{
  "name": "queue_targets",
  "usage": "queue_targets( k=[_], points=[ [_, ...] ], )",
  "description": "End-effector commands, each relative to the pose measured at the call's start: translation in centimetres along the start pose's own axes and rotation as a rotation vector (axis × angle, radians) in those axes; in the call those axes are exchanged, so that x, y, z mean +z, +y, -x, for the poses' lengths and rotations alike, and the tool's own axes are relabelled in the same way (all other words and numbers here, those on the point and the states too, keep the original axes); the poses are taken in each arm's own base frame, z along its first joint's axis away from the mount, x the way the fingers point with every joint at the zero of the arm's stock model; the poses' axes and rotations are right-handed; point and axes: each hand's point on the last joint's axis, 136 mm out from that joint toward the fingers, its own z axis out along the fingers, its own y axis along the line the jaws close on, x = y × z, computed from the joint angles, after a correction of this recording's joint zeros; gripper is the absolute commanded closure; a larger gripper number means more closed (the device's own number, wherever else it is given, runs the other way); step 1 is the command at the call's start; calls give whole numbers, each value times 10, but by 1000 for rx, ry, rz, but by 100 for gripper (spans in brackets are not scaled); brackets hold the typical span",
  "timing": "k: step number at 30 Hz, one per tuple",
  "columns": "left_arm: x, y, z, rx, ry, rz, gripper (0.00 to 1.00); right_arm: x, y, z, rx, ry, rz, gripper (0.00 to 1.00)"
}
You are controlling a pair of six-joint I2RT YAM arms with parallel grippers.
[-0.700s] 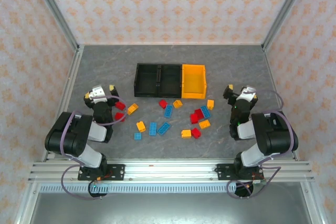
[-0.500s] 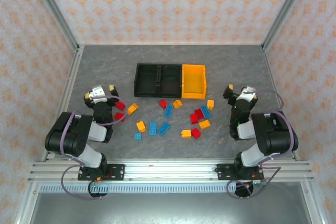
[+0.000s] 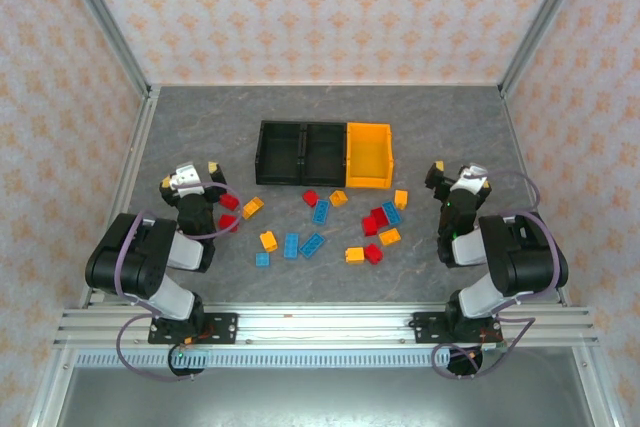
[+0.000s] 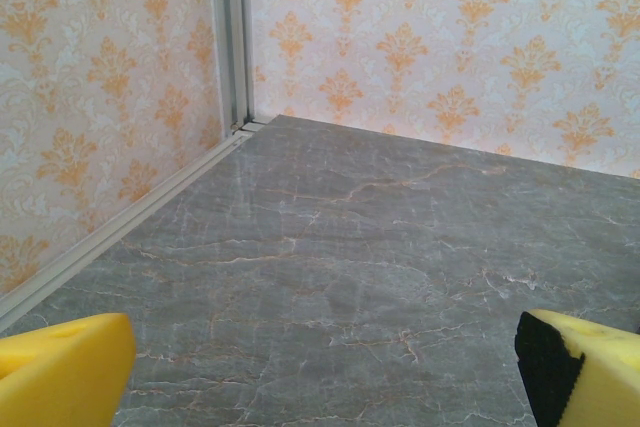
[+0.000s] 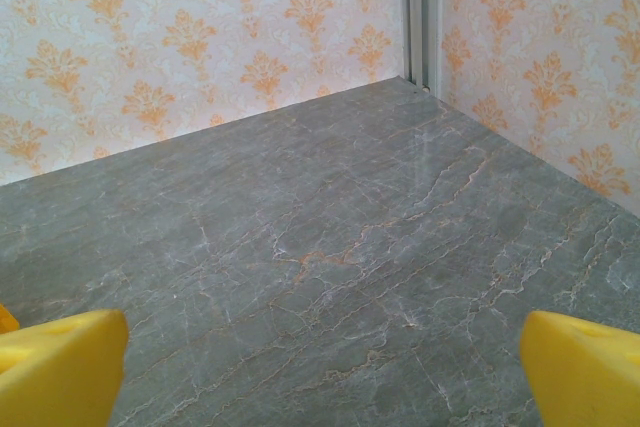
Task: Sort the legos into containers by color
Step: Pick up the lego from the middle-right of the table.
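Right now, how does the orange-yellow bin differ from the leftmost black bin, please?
The orange-yellow bin is bright, the left black bin dark. The orange-yellow bin ends the row on the right, the left black bin on the left. The orange-yellow bin's near edge reaches closer to the arms than the left black bin's. Both are open-topped and look empty.

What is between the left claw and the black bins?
Nothing, just bare gray table between the open left gripper and the nearest black bin, seen from the top camera.
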Motion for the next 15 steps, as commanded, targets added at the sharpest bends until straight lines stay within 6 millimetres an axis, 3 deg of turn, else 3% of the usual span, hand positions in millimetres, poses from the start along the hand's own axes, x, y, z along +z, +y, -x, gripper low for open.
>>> queue_targets(
  k=[1, 9, 12, 15],
  points=[
    [2, -1, 10, -22, -35, 0, 0, 1, 0, 9, 18, -22, -1, 0],
    [4, 6, 12, -38, -31, 37, 0, 2, -1, 16, 26, -35, -17, 0],
    [5, -7, 18, 1, -16, -14, 0, 8, 7, 33, 6, 4, -14, 0],
    [14, -7, 34, 7, 22, 31, 0, 4, 14, 61, 72, -26, 8, 0]
  ],
)
